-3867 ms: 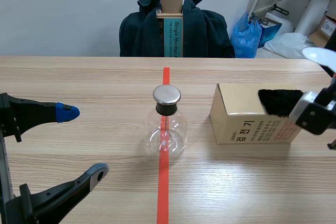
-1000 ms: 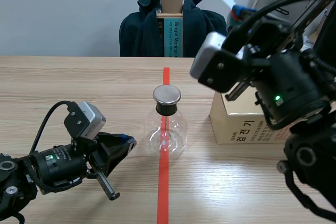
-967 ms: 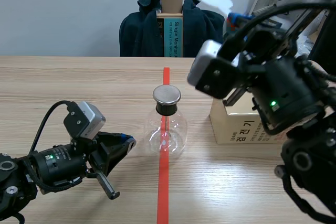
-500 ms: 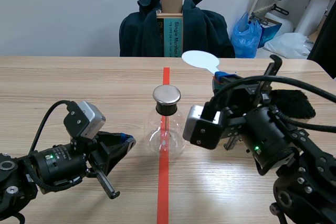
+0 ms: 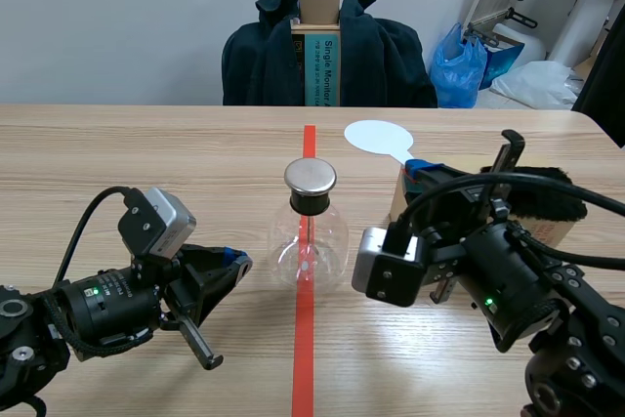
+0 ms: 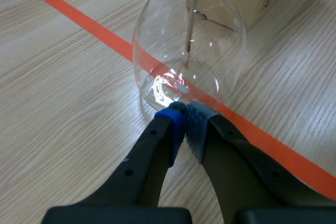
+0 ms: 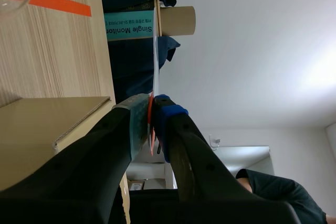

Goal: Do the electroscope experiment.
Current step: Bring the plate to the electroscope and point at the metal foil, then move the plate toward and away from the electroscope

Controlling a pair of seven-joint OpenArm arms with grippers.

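The electroscope, a clear glass flask with a metal cap, stands on the red tape line. My left gripper lies low to its left and is shut on nothing. In the left wrist view its tips almost touch the flask base. My right gripper is shut on the handle of a white round paddle, which is held up just right of and behind the cap. In the right wrist view the paddle shows edge-on between the shut fingers.
A cardboard box stands right of the flask, mostly behind my right arm, with a black fur cloth on top. A chair with a dark jacket stands across the table. Bags and clutter sit at the back right.
My right arm has moved in from the right, bringing the white paddle in beside the flask. The left arm has moved down and sideways.
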